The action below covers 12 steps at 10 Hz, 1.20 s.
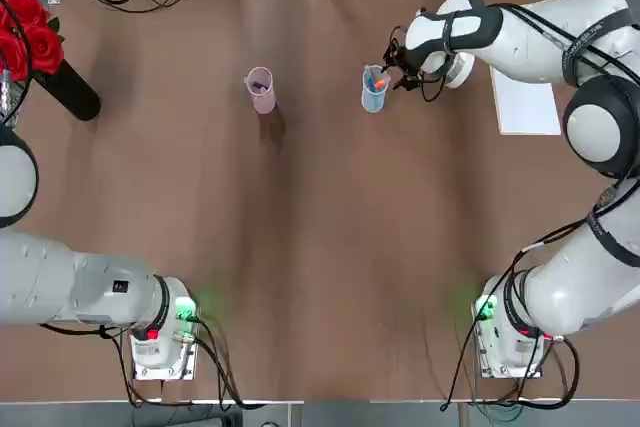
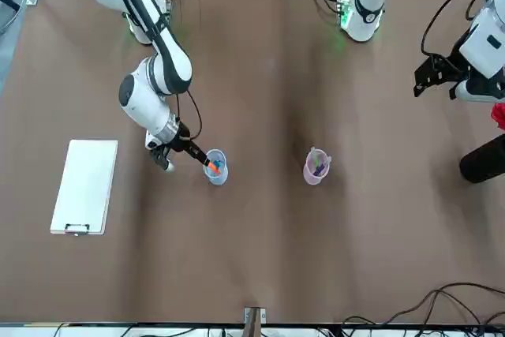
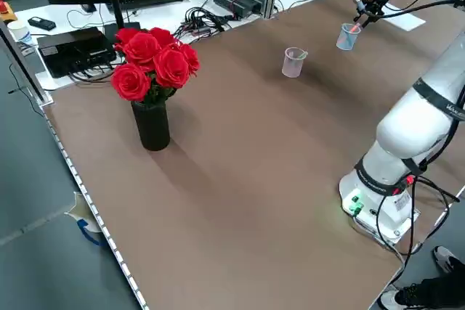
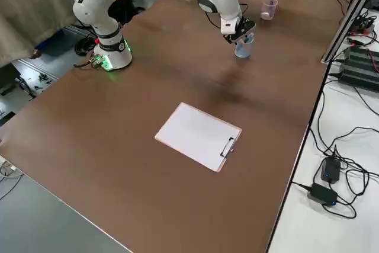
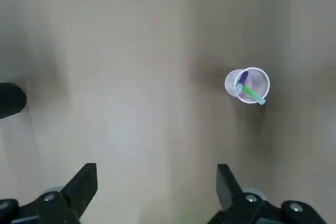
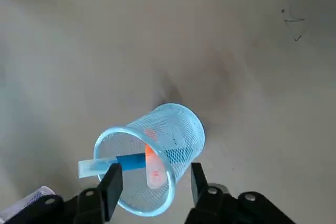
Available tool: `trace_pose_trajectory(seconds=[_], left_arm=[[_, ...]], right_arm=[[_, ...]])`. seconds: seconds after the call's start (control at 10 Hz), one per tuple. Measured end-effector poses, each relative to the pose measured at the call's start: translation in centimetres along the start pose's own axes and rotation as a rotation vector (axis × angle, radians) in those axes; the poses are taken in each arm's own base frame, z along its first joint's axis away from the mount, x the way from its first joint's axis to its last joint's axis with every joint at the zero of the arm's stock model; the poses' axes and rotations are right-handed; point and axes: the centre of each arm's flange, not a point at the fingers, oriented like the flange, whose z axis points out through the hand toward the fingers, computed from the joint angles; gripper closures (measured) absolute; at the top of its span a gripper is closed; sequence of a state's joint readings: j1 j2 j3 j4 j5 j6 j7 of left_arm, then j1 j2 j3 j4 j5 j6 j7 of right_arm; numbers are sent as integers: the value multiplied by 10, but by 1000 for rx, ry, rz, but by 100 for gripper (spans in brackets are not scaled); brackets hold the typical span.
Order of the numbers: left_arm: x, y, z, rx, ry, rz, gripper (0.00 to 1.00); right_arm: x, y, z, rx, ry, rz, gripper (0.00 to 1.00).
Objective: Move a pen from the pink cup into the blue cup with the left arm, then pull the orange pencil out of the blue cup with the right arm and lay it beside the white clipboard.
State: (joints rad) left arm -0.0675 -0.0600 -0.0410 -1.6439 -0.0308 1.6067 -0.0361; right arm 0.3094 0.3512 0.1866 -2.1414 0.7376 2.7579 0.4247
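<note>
Leaning upward, orange pencil point(image 6: 154, 163).

left cup: upright on the table point(image 4: 177, 87), left of the right cup point(image 1: 374, 99)
in left cup point(image 1: 262, 99): two pens point(image 5: 253, 94)
in right cup: pen point(image 6: 130, 161) leaning out over the rim, pencil point(image 6: 153, 166) beside it
right gripper point(image 6: 157, 179): at the right cup's mouth
clipboard point(image 4: 198, 136): flat, right of both cups, clip point(image 4: 227, 146) on its far edge
vase point(image 3: 151, 127): left of both cups, roses point(image 3: 155, 63) in it
left gripper point(image 5: 157, 179): above the table's left part
</note>
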Motion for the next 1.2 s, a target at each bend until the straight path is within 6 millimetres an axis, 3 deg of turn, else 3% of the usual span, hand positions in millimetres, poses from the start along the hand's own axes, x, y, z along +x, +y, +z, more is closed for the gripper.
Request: trace_pose_trajectory(seconds=[0.5, 1.2], left_arm=[[0, -1, 0, 6, 0, 0, 0], [0, -2, 0, 10, 0, 0, 0]], right_arm=[[-1, 0, 0, -1, -1, 0, 53], [-1, 3, 3, -4, -5, 7, 62]])
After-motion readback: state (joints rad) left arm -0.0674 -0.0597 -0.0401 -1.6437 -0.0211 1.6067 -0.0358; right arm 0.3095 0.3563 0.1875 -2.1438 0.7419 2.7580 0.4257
